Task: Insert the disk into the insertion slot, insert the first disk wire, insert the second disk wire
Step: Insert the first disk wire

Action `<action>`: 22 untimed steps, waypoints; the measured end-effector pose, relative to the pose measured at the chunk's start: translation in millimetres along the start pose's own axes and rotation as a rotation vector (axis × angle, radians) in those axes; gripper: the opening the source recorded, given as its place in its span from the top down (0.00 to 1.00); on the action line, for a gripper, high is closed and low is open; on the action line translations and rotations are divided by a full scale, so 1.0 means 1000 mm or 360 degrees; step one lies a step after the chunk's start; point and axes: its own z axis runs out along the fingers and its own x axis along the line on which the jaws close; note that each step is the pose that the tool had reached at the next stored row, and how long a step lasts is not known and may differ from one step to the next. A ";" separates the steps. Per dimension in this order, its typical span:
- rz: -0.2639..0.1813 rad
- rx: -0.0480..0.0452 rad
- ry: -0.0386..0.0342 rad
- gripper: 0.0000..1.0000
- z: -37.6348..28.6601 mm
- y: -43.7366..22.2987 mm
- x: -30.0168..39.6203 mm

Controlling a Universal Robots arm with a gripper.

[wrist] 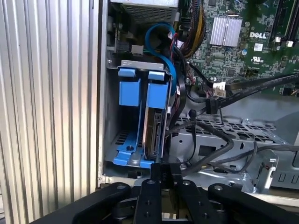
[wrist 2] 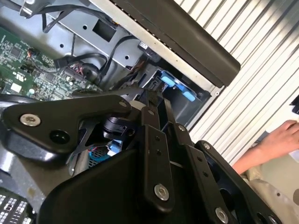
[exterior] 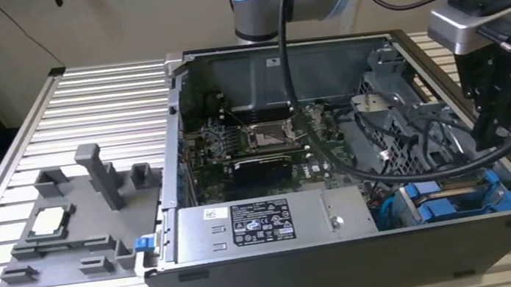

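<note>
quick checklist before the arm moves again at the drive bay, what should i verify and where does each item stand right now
1. Disk is inside the insertion slot, standing on edge in its blue carrier: ok.
2. Disk pushed fully home: cannot tell.
3. Claw lined up with the disk's near edge: ok.
4. Black cables kept away from the disk: not ok, they hang right beside it.
5. A wire plugged into the disk: cannot tell.
6. Person's hand outside the computer case: ok in the second wrist view.
</note>
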 end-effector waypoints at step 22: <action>0.0024 -0.0235 0.0006 0.81 0.0128 -0.0137 0.0134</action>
